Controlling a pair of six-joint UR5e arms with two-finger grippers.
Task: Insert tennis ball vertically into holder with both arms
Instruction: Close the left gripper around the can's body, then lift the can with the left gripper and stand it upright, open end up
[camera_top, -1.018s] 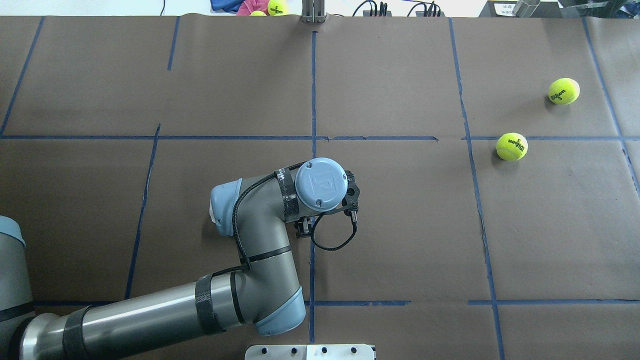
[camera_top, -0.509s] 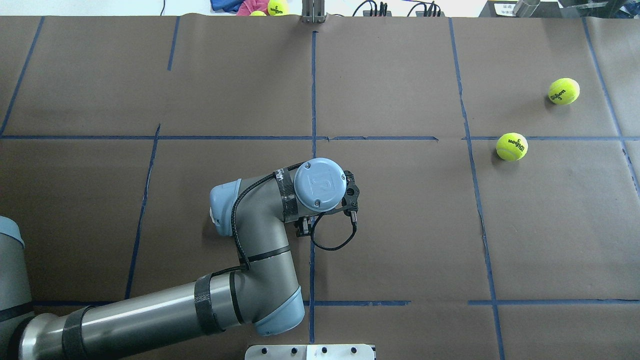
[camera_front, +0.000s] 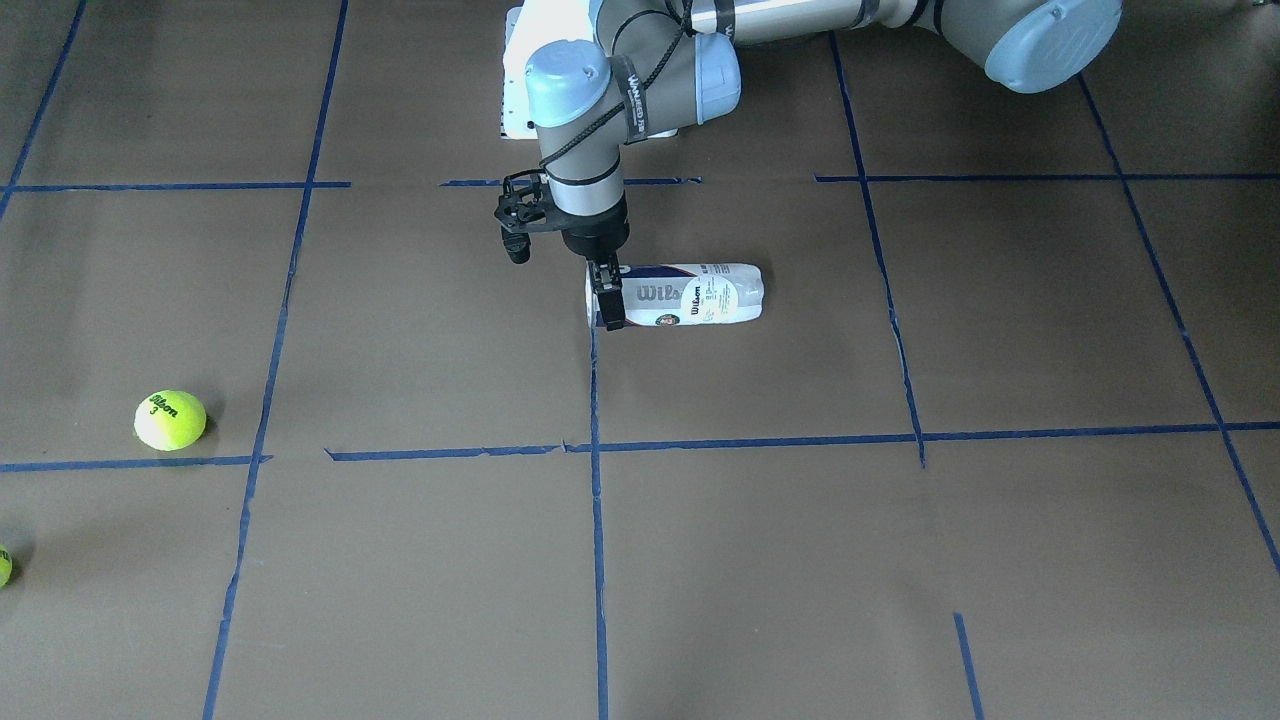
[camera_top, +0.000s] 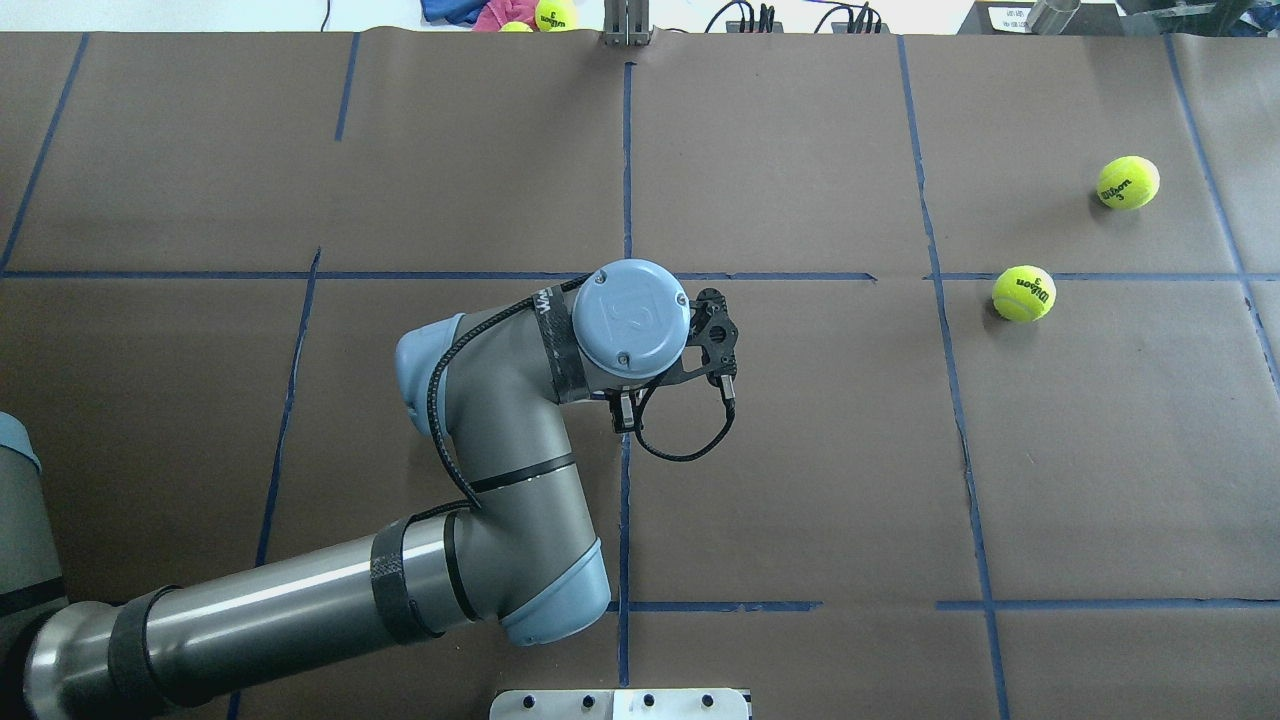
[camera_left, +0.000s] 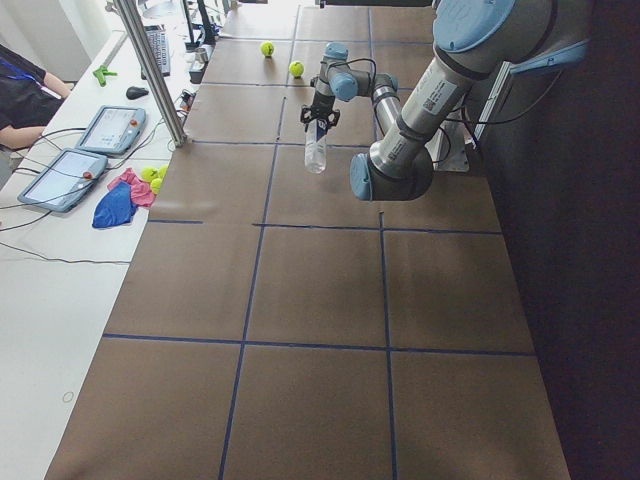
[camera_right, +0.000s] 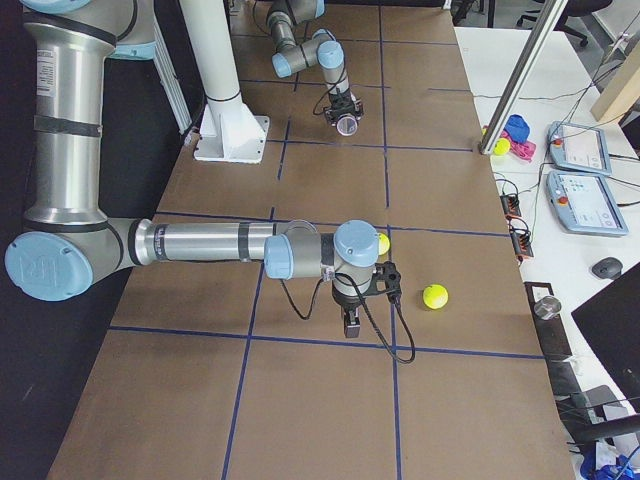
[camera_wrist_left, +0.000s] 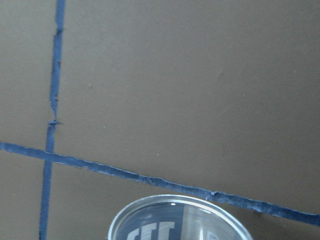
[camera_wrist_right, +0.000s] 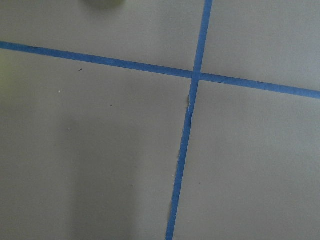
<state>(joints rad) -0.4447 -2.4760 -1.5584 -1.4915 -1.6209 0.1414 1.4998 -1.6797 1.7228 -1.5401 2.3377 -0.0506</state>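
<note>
Mid-table, the clear plastic cylindrical tennis-ball can (camera_front: 700, 293) is pinched at one end by the black left gripper (camera_front: 608, 300), long axis lying roughly level toward the left edge, not yet upright; the right gripper is open.

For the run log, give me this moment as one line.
left gripper: shut on holder end | holder: horizontal | right gripper: near tennis ball, open

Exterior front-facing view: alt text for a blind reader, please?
The robot's left gripper clamps one end of a clear Wilson tennis-ball can, turned sideways over a brown table gridded with blue tape. A yellow tennis ball sits at the picture's far left.
</note>
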